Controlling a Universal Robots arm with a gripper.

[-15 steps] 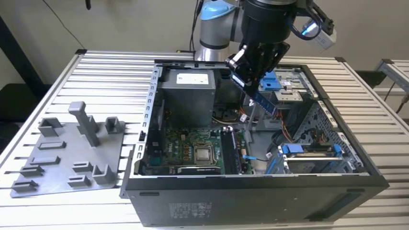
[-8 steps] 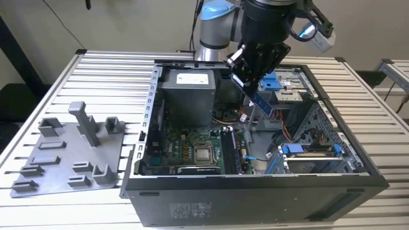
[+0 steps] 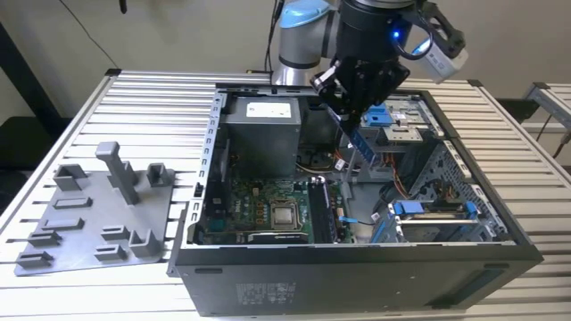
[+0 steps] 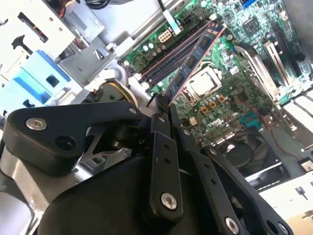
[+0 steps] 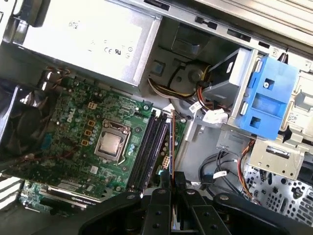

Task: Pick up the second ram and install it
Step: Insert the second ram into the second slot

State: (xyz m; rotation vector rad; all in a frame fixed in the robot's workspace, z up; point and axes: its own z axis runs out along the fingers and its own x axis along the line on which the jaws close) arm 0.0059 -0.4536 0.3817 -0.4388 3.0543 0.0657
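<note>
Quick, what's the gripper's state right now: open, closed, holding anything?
Gripper: shut on the second ram, holding it above the motherboard inside the open computer case.

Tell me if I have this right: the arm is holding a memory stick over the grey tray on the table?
Not quite. The gripper holds the memory stick over the open computer case, not the grey tray, which sits apart at the exterior view's left. The exterior view shows this.

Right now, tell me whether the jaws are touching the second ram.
Touching. In the second wrist view the gripper pinches the second ram between its jaws.
</note>
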